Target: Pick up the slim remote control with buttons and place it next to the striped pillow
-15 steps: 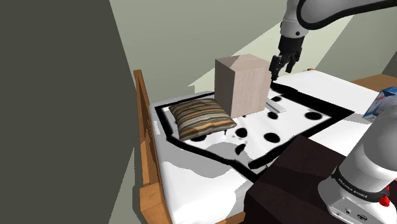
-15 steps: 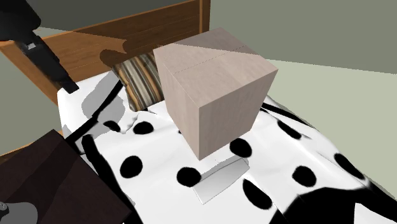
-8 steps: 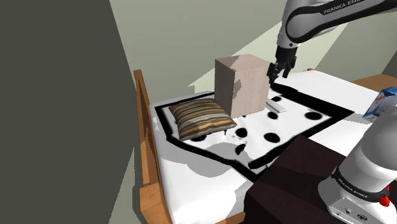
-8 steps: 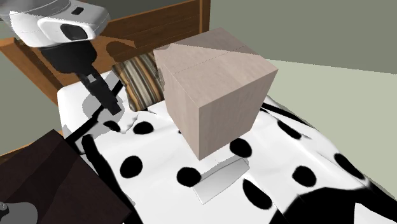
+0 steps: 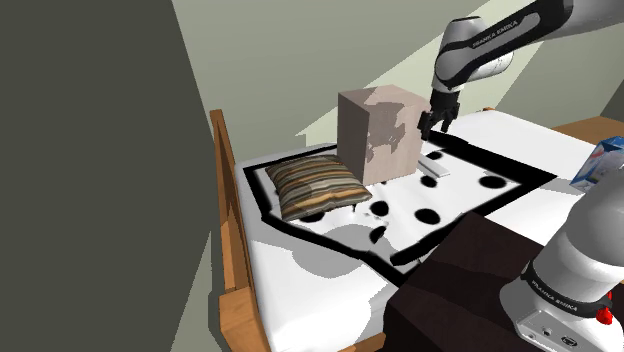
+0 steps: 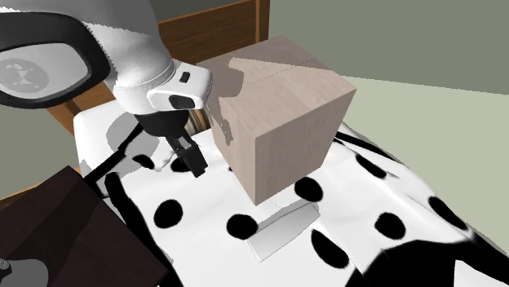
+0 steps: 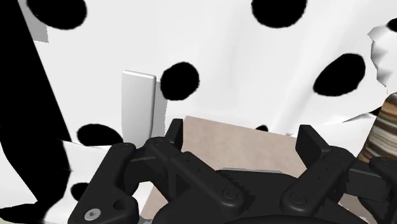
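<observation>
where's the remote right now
In the shoulder view the remote lies flat on the spotted blanket, just right of the box, on the far side from the pillow.

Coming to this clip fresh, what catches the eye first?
A big pale box stands mid-bed on a white bedspread with bold black spots. The black gripper hangs open close beside the box; the slim pale remote lies at the box's foot, and the striped pillow lies on the box's opposite side.

Both exterior views share the box (image 5: 375, 140), second from nearer.
</observation>
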Motion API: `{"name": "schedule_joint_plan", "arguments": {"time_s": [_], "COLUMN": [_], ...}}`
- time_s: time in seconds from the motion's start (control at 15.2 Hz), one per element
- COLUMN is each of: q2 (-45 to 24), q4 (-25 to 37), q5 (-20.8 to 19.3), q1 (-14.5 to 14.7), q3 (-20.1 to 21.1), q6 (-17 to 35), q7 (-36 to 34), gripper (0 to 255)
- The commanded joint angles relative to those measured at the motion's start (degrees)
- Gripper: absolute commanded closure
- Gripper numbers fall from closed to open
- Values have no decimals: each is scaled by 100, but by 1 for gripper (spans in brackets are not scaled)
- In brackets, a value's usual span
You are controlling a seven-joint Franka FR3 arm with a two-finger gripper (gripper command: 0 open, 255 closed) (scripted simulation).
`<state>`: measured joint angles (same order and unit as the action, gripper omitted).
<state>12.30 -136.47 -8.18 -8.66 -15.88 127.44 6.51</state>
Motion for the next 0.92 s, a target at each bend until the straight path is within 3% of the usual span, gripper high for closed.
{"name": "schedule_joint_plan", "arguments": {"time_s": [0.0, 0.4, 0.86], "q2": [-472, -1784, -3340], "q4": [220, 920, 2042], "q5": [147, 792, 1653], "q1": [-30, -239, -757], "q3": [-143, -428, -403], "q6": [235, 719, 934], "q7": [189, 878, 1643], "gripper": [0, 0, 0]}}
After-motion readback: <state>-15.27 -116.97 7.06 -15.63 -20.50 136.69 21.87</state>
